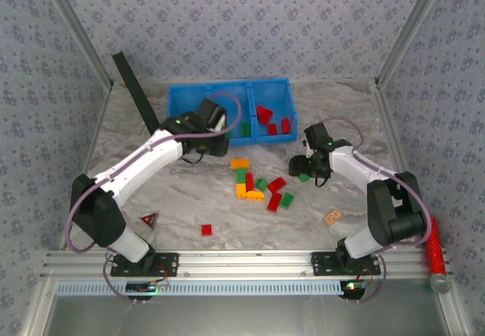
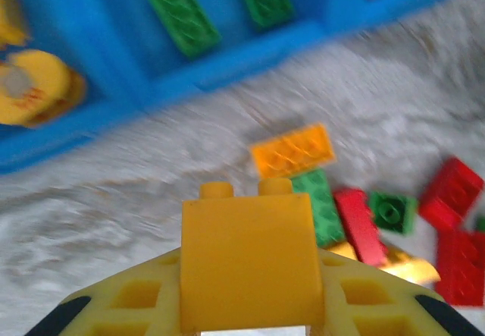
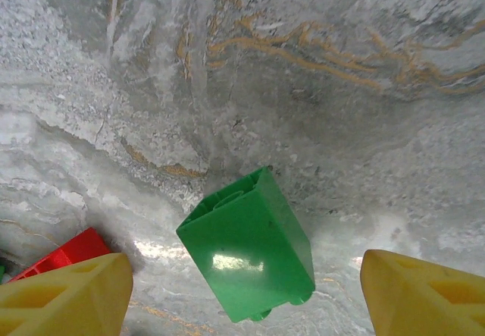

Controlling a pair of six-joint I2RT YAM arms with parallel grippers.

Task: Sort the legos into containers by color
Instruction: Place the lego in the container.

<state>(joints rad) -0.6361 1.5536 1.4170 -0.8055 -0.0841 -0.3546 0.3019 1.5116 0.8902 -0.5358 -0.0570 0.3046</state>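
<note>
Grey marbled tabletop [image 1: 189, 207] first, with the blue three-compartment bin [image 1: 227, 87] at upper centre of the overhead view. Loose pile of legos [image 1: 241, 164] mid-frame, just below the bin. Left gripper [image 2: 250, 302] clamped on an orange-yellow brick [image 2: 246, 256], near the bin's front wall but on the tabletop side of it. From the left wrist view: yellow pieces [image 2: 34, 86] in the compartment at upper left, green ones [image 2: 182, 14] in the one dead ahead at top centre. So probably needs a sideways shift toward upper left before letting go, otherwise risks a drop in with the greens. Right gripper [image 3: 244, 298] wide open, fingers [image 3: 64, 294] either side of a green brick [image 3: 246, 252] on the tabletop, not touching. Long axis of that one diagonal, upper left to lower right, so skewed to the fingers.
</note>
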